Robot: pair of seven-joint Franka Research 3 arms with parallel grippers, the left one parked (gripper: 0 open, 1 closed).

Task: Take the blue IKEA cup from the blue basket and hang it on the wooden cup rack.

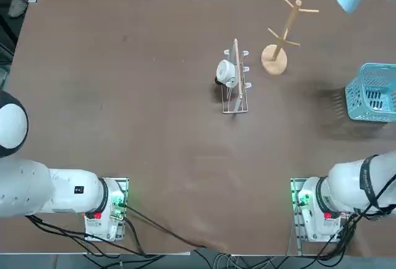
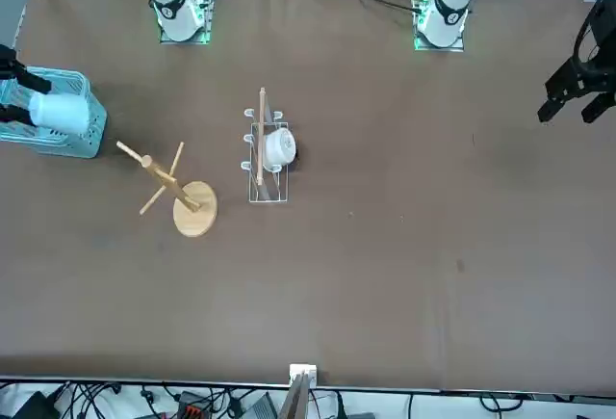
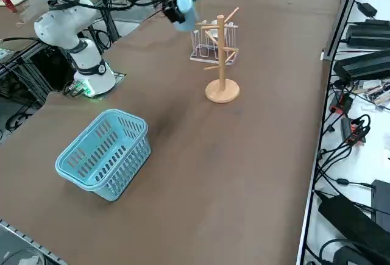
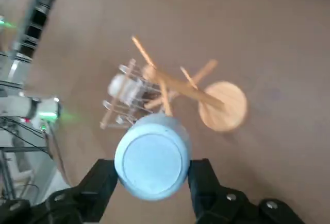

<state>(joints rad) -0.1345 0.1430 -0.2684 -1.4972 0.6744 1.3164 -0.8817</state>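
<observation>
Operator: From the left of the top view, what do you note?

Inspector: First, the wire rack (image 1: 242, 89) with the white mug (image 1: 226, 72). Beside it stands your wooden rack (image 1: 274, 59), upright on its disc, pegs bare. A low or wide swing could clip either rack.

Operator: And my gripper?

Inspector: Your right gripper (image 4: 153, 165) is at the far right of the wooden rack, its fingers parted by the cup's width and closed on the cup (image 4: 152, 163). The cup is off the table, tilted, on no peg. I cannot make out a handle, so confirm what will take the peg; a wrong turn would press the cup's wall on the wood and could tip the light rack or twist the cup in your grip. Releasing before the peg bears the weight would likely drop it.

Operator: Last item?

Inspector: The basket (image 1: 371, 119), at the right, well apart from the wooden rack.
</observation>
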